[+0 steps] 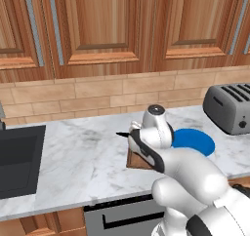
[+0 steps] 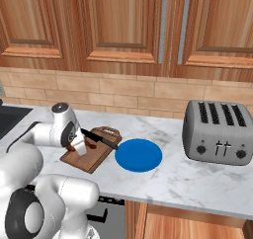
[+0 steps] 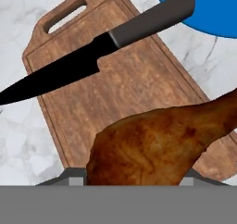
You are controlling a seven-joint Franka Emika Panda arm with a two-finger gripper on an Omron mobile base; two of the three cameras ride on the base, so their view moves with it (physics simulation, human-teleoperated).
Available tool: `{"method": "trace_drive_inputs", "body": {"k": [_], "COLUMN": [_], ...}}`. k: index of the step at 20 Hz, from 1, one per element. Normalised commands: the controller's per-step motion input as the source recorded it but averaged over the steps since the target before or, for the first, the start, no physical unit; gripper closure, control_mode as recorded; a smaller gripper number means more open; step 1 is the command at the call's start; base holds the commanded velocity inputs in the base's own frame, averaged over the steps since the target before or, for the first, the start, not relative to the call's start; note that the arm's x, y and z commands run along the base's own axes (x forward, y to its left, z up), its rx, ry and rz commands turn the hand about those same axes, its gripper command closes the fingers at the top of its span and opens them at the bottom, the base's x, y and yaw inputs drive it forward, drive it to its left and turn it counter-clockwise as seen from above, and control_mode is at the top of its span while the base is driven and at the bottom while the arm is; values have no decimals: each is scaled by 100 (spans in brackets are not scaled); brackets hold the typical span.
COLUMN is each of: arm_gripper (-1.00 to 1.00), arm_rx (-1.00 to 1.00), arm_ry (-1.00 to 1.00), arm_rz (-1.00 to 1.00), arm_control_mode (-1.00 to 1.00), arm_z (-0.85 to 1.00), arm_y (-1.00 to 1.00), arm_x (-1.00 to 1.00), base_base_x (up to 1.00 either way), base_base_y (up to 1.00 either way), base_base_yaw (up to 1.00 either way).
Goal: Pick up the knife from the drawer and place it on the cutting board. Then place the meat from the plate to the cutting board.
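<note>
Marbled white counter (image 2: 197,179) carrying the dark-brown cutting board (image 2: 96,159), whose loop handle points toward the tiled back wall. Black knife (image 2: 99,139) lies slantwise across the board; in the hand view its blade (image 3: 51,82) overhangs one long rim and its grip (image 3: 152,17) reaches out over the opposite rim toward the blue plate (image 2: 139,155). Plate sits just beside the board on the counter, between the board and the grey toaster (image 2: 217,132), which stands well apart at the far right.

Claw (image 2: 78,148) hangs above the near part of the board, pinching the meat (image 3: 157,144), a reddish-brown drumstick whose thin bone end trails toward the plate side. Fingertips themselves are largely hidden behind the meat, so the exact contact points cannot be made out, though the meat sits squarely between them. Whether the meat already touches the board surface is hard to tell from these angles.

Dark sink basin (image 1: 17,159) is set into the counter at far left. Reddish-brown upper cabinets (image 1: 97,25) with grey handles line the wall above.
</note>
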Motion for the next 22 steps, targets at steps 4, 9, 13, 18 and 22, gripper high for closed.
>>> {"method": "trace_drive_inputs", "body": {"k": [4,9,13,18,22], "arm_gripper": [100,100,100,100,100], "arm_rx": [1,0,1,2,2], "arm_ry": [3,3,2,0,0], "arm_rz": [0,0,0,0,0], "arm_control_mode": [-100,-100,-100,-100,-100], "arm_z": [-10,-14,-20,-25,-28], "arm_y": [0,0,-2,-5,-4], "arm_x": [19,14,4,0,0], "base_base_x": [0,0,0,0,0], "base_base_y": [0,0,0,0,0], "base_base_yaw": [0,0,0,0,0]}}
